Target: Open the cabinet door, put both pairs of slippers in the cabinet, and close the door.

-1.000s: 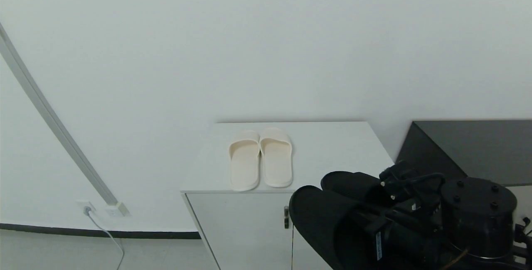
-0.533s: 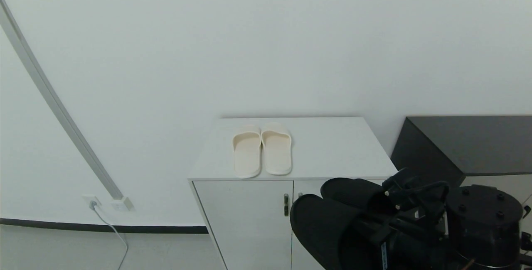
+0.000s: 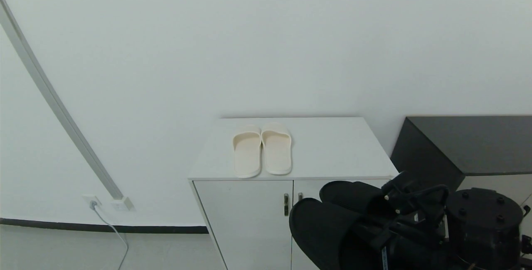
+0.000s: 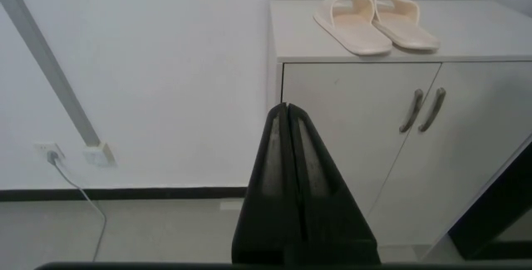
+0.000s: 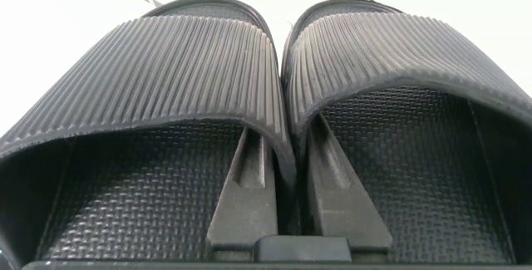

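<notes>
Black slippers (image 3: 332, 224) dip slightly, right gripper (image 5: 287, 174) clamped on their adjoining walls; left gripper (image 4: 288, 114) has its fingers together. So thin a pinch could drop one.

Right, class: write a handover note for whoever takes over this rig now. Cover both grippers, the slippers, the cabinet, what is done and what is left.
Left gripper: shut, empty, facing the cabinet front.
Right gripper: shut on the black slippers, held in front of the cabinet's right side.
White slippers: side by side on the cabinet top.
Done: black pair picked up. Both doors are closed.
Left: open a door, put both pairs inside, close it.
</notes>
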Available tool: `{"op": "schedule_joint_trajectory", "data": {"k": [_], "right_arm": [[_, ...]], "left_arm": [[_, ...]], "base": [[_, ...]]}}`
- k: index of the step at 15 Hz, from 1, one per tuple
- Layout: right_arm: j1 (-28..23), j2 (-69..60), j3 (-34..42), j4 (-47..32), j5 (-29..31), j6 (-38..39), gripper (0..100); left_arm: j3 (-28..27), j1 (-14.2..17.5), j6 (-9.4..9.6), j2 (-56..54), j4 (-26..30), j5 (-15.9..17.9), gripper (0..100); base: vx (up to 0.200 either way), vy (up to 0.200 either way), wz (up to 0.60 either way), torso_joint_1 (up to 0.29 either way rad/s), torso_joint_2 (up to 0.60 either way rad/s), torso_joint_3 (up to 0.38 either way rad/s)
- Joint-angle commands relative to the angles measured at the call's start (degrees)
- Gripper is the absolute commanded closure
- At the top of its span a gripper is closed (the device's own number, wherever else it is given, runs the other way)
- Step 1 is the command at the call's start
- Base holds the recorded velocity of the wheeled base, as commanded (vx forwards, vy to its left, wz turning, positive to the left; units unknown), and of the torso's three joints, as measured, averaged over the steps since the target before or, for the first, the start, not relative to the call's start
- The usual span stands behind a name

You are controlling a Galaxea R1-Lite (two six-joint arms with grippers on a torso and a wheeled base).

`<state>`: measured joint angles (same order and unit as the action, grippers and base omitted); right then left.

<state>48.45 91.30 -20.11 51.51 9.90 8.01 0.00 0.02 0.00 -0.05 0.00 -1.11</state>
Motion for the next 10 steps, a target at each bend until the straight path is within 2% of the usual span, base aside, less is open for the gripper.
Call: {"op": "schedule_joint_trajectory", "data": {"k": [1,2,3,10], "right_arm": [[0.07,0.29,0.16,0.0,0.03,-0.01,100],[0.07,0.2,0.34,0.0,0.03,-0.01,100],[0.16,0.2,0.51,0.0,0.03,-0.01,100],[0.77,-0.42,2.27,0.09,-0.41,-0.1,100]], "left_arm": [[0.0,-0.02,0.0,0.05,0.0,-0.03,100],[0.0,-0.02,0.09,0.05,0.0,0.14,100],[0.0,0.06,0.09,0.05,0.0,0.14,0],[0.0,0.06,-0.09,0.05,0.0,0.14,0]], "base": [[0.0,0.0,0.0,0.0,0.0,0.0],[0.0,0.0,0.0,0.0,0.0,0.0],[0.0,0.0,0.0,0.0,0.0,0.0],[0.0,0.0,0.0,-0.141,0.31,0.17]]}}
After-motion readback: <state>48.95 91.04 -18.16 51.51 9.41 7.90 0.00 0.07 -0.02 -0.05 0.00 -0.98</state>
